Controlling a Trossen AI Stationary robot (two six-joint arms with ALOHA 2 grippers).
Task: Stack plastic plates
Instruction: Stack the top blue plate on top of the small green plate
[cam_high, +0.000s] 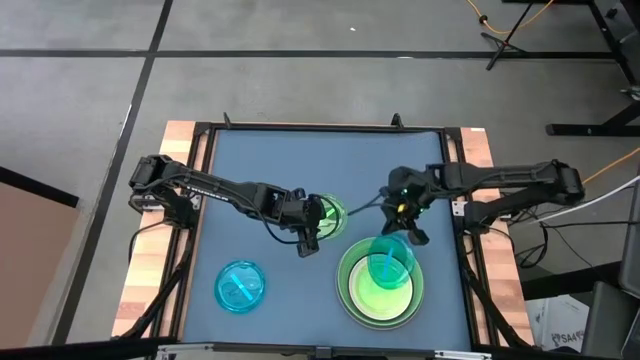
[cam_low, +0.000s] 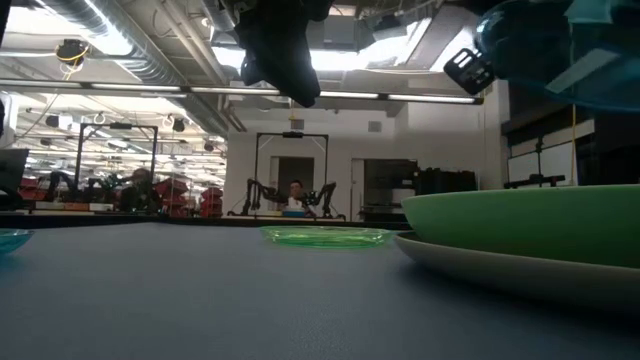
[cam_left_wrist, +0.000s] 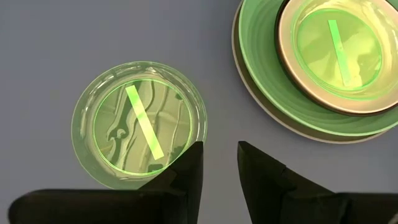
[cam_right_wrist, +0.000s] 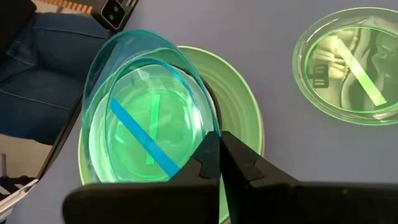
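My right gripper (cam_right_wrist: 217, 140) is shut on a small translucent blue plate (cam_right_wrist: 146, 112) and holds it over the stack (cam_high: 380, 285). In the stack a large grey plate (cam_low: 480, 262) lies lowest, then a large light green one (cam_left_wrist: 261, 74), then a dark-rimmed plate with a small green plate (cam_left_wrist: 339, 43) inside. My left gripper (cam_left_wrist: 219, 149) is open and hovers above the table beside a second small green plate (cam_left_wrist: 140, 124), which lies flat. Another small blue plate (cam_high: 240, 287) lies flat near the table's near left. My right gripper pinches the blue plate by its rim (cam_right_wrist: 205, 134), on the side nearest the gripper, its fingers slanting down from above. The plate is lifted clear and tilted, with its far side over the stack (cam_right_wrist: 242, 124).
The table is a dark blue mat (cam_high: 300, 160) in a black frame, with wooden edges at left and right. Bare mat lies toward the far edge. In the low view a person (cam_low: 295, 197) sits in the room behind.
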